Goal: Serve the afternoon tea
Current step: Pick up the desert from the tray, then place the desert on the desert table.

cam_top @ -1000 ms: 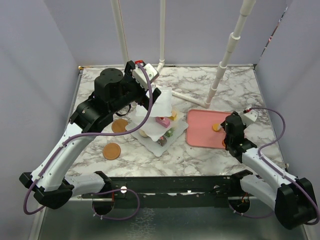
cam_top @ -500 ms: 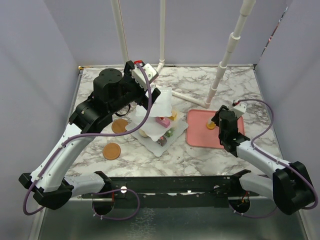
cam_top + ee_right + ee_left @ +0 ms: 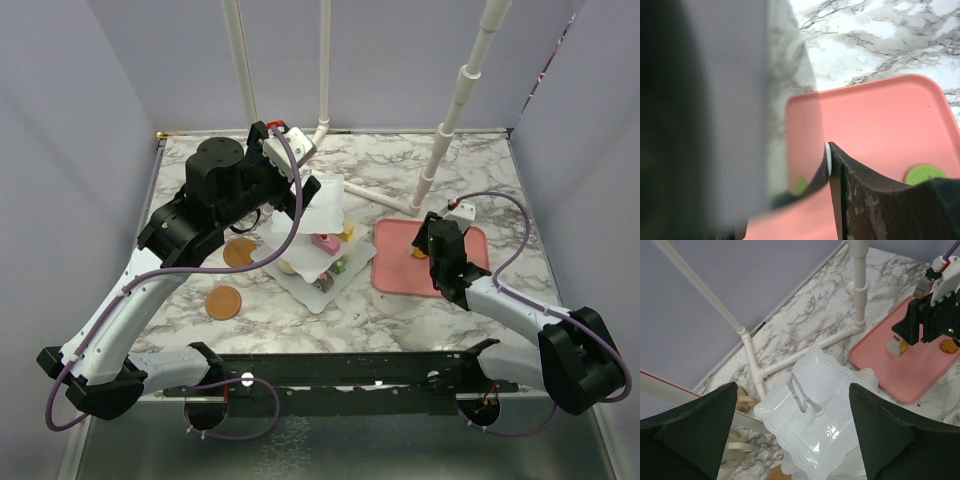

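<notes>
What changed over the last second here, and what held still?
The right gripper swung left across the pink tray, from its right side toward its left half. A small orange piece at its fingertips shifted left with it, grip unclear. The left gripper stayed open above the white tiered stand; both brown coasters stayed put.

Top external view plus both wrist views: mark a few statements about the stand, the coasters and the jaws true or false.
1. The top plate of the white tiered stand is bare. True.
2. Both brown coasters lie on the pink tray. False: they lie on the marble table, left of the stand.
3. The left jaws are shut on the stand's handle. False: they stand wide open above it, gripping nothing.
4. The right jaws are over the pink tray. True.
</notes>
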Tool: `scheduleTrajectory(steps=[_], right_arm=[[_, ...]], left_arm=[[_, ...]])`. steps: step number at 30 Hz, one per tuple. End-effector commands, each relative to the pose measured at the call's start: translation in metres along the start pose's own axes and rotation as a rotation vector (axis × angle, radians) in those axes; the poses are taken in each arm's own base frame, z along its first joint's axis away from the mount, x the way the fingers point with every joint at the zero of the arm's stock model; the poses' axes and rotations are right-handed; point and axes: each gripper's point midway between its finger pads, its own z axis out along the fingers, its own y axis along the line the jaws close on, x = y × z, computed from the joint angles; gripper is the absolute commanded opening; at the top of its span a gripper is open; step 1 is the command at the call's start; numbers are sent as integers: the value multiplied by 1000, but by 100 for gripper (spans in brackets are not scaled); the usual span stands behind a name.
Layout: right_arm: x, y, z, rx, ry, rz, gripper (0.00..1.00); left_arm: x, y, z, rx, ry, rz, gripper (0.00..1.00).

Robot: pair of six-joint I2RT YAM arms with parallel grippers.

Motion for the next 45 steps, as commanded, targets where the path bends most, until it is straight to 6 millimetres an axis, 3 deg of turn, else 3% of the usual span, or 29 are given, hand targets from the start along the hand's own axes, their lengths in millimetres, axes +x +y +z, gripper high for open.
scheduleTrajectory(steps=[1,9,14,19,25,28,31,37,45], right_arm=[[-3,11,1,-5,0,-88,58],[-4,16,-3,-5,2,-143,52],[-14,21,-9,-25,-30,-151,38],[-71,49,-28,-156,-139,-113,28],[-165,119,-70,-460,-238,-76,23],[-201,155,-96,-634,-273,-85,23],[-223,186,-117,-763,-283,-118,22],[-226,246,-143,-945,-260,-213,22],[-205,278,-155,-1016,-224,-293,23]], left_arm=[[-16,4,-10,-17,-50,-2,94],[-18,7,-12,-29,-56,-1,94],[-15,9,-13,-42,-46,-7,94],[-10,11,-14,-57,-23,-5,94],[-2,10,-14,-56,3,-9,94],[-2,13,-15,-78,6,-21,93],[-6,11,-18,-69,-7,-27,93],[-5,11,-22,-68,-12,-16,93],[-4,9,-27,-60,-21,-3,93]])
